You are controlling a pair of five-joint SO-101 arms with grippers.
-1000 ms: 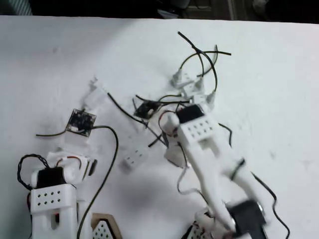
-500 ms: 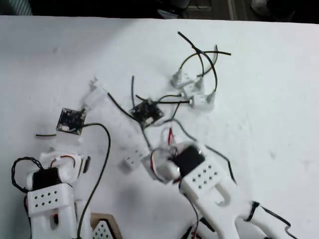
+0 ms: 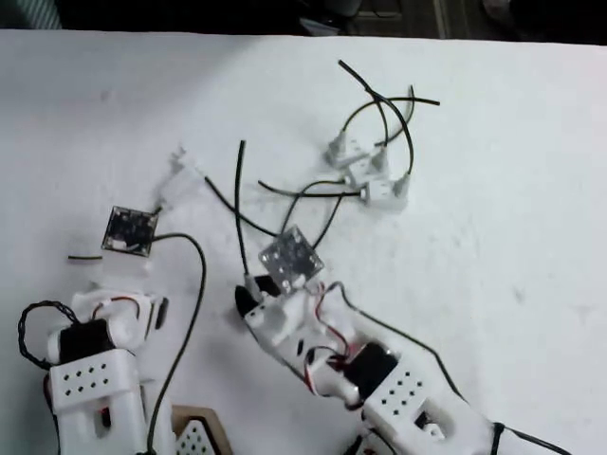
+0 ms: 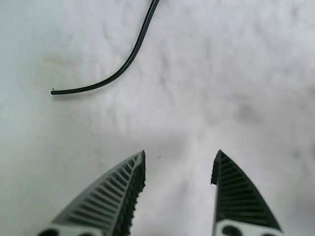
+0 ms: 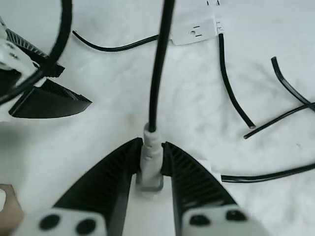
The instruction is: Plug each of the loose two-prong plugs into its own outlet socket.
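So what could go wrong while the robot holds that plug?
The plug is pinched at the tips of the right gripper, so it might twist or slip when pushed. Its black cord could snag the other cords. The outlet socket looks loose, so it may slide away.

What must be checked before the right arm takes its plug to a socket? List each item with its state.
1. Grip: the right gripper is shut on the plug: ok.
2. Prongs straight and which way they point: cannot tell, they are hidden in the grip.
3. Plug's black cord runs off the plug unpinched: ok.
4. Target: a white outlet socket lies ahead with its slot face showing: ok.
5. Socket held steady: not ok; the left gripper is open over bare table.
6. Approach free of clutter: not ok; loose cords lie right beside the socket.
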